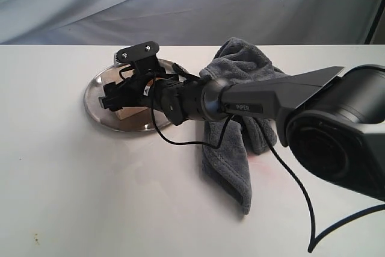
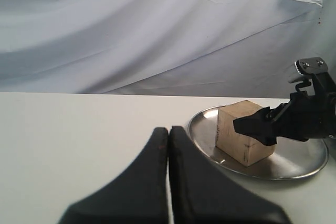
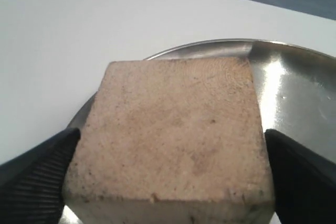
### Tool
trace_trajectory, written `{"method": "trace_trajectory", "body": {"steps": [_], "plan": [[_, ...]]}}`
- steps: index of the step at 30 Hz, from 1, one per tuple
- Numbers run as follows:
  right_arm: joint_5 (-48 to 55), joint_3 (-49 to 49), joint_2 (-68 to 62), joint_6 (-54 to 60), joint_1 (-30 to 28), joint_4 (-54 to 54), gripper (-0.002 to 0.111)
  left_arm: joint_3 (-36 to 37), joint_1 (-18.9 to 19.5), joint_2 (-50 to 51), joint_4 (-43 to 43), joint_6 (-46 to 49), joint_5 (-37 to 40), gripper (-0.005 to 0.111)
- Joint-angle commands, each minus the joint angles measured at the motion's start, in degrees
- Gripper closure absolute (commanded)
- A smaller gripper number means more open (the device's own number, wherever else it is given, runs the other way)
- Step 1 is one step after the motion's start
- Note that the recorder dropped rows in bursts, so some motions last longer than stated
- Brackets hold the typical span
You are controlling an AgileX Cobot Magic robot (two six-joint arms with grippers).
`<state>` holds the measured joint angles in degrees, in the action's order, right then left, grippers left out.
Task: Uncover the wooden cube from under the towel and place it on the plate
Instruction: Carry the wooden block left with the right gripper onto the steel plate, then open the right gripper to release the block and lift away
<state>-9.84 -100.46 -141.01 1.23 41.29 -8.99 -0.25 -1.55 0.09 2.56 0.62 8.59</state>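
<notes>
Exterior view: you are seeing one towel (image 1: pixel 240 64) lying crumpled on table (image 1: pixel 60 197), one plate (image 1: pixel 96 112), and one wooden cube (image 1: pixel 129 114) sitting on plate under right gripper (image 1: pixel 113 100).
Left wrist view: left gripper (image 2: pixel 168 135) is pressing both fingers together, holding nothing.
Right wrist view: two fingers (image 3: pixel 37 182) are clamping wooden cube by opposite sides.

White table (image 1: pixel 66 197) bears plate (image 1: pixel 98 105) and towel (image 1: pixel 231 170).

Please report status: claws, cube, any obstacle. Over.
Left claw shut. Right claw around wooden cube on plate, grip unclear. Towel aside, nothing blocking.
</notes>
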Motion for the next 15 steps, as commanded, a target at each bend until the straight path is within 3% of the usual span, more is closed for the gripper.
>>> {"method": "trace_trajectory", "body": {"steps": [1,15], "plan": [[1.3,-0.3,0.2,-0.5,0.0,0.9,0.024,0.3,0.0,-0.1,0.0,-0.1,-0.2,0.105],[5.7,-0.3,7.0,-4.6,1.4,9.0,0.022,0.3,0.0,-0.1,0.0,-0.1,-0.2,0.105]]}}
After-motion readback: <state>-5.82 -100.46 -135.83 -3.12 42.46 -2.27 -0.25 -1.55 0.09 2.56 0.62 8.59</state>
